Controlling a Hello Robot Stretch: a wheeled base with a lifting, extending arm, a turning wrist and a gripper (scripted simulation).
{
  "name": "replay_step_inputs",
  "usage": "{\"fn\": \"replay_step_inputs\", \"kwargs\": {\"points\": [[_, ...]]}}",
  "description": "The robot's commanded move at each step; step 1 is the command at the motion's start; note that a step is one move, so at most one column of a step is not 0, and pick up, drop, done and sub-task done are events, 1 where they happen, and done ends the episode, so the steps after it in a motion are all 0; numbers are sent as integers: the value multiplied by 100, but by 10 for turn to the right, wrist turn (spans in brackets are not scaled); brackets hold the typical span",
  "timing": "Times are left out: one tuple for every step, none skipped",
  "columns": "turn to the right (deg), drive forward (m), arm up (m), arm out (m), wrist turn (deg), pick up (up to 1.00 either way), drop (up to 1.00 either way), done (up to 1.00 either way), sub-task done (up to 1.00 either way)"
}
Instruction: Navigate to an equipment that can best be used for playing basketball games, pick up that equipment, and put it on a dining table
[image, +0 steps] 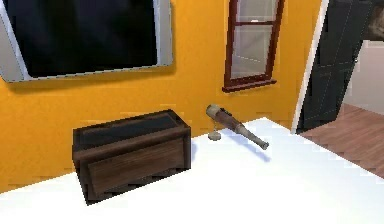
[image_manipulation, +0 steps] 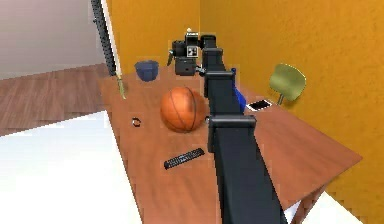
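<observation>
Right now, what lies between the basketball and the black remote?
Nothing: in the arm side view, only bare tabletop separates the basketball from the remote.

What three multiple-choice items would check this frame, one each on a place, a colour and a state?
1. Where is the basketball?
A. on the floor
B. on the wooden table
C. on a chair seat

2. What colour is the bowl at the table's far end?
A. blue
B. red
C. white

3. How is the baseball bat placed?
A. standing upright against the wall
B. tilted with its thick end raised
C. hanging from the window frame

Answers:
1. B, the ball rests on the tabletop.
2. A, the bowl's wall is plainly blue.
3. B, the bat's thick end is raised off the white surface.
</observation>
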Motion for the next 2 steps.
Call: {"fn": "replay_step_inputs", "kwargs": {"points": [[0, 0, 2, 0, 0, 0, 0, 0, 0], [0, 0, 0, -8, 0, 0, 0, 0, 0]]}}
